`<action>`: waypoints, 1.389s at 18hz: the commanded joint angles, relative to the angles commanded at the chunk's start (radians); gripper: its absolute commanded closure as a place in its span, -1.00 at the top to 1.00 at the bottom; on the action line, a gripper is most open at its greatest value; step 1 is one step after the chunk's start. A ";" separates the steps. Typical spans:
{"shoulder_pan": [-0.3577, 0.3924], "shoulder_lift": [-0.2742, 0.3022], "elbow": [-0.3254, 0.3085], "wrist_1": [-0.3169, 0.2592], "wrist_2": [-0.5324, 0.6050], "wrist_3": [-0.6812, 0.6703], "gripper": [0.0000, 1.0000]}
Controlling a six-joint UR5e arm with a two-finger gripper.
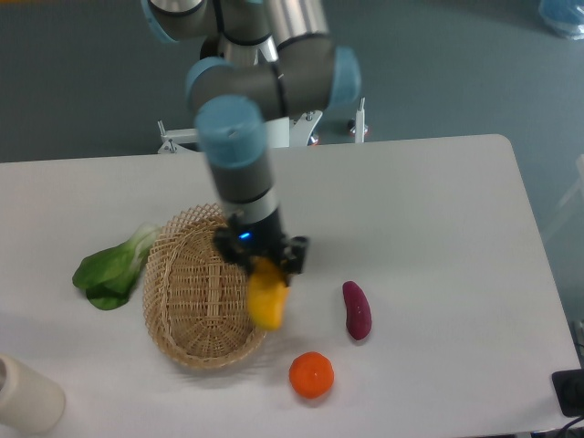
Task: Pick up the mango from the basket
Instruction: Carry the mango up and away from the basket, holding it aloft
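Note:
The yellow-orange mango (267, 302) hangs in the air over the right rim of the tan wicker basket (198, 292), pointing down. My gripper (264, 263) is shut on the mango's upper end, with the arm rising above it toward the back of the table. The basket's inside shows bare weave with nothing in it.
A dark purple tuber (356, 310) lies right of the mango. A round orange fruit (311, 375) sits in front of it near the table's front edge. A leafy green vegetable (113, 267) lies left of the basket. A white cylinder (26, 394) stands at the front left corner.

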 joint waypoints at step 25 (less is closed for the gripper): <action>0.287 0.022 0.008 -0.037 -0.130 0.324 -0.10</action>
